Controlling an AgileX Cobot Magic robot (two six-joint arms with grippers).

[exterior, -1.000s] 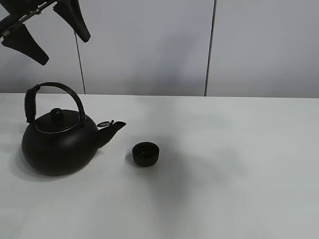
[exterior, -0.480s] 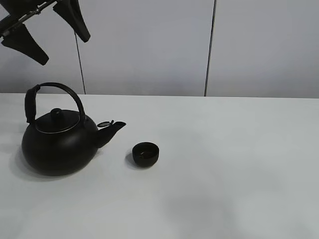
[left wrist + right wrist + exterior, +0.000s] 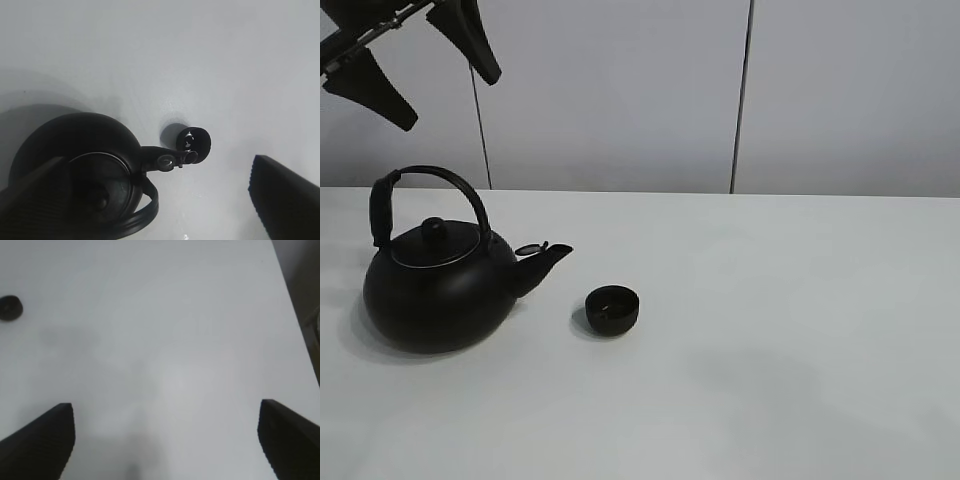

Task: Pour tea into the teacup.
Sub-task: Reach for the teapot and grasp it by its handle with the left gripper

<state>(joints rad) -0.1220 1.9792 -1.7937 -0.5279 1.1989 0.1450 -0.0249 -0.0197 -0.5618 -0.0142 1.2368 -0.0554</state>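
A wide, pale grey-white table [image 3: 800,330] fills the lower part of the exterior view. Its matte top is lit softly and evenly, with only faint, blurred shadows. Behind its far edge rises a plain light grey wall [image 3: 620,90] of smooth panels, parted by a thin dark seam [image 3: 741,96] right of the middle. In the right wrist view a dim, darker strip [image 3: 306,300] runs beside the table's edge.

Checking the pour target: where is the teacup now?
Exterior high view: the teacup sits left of centre on the table, just right of the kettle spout.
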